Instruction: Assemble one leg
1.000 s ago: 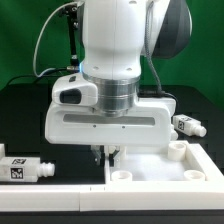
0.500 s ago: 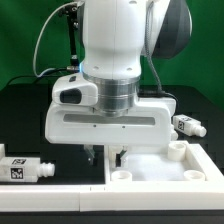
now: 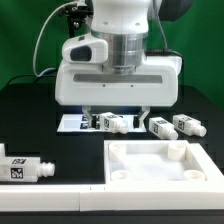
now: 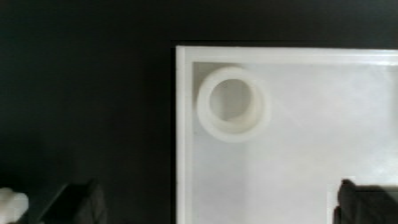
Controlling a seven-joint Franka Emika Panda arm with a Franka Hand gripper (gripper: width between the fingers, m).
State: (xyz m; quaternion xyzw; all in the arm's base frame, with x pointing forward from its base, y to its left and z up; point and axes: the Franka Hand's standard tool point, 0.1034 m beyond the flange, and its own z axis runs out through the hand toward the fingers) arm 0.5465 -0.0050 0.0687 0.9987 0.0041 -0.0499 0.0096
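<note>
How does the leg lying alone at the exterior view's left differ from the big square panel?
The leg is a small chunky peg; the panel is a wide flat square with a raised rim. The leg carries black-and-white tags; the panel shows none. The panel has round sockets at its corners; the leg has none. Both are white and lie on the black table.

No legible text — only patterned tags (image 3: 16,172) on legs (image 3: 38,166) and on the flat white sheet.
</note>
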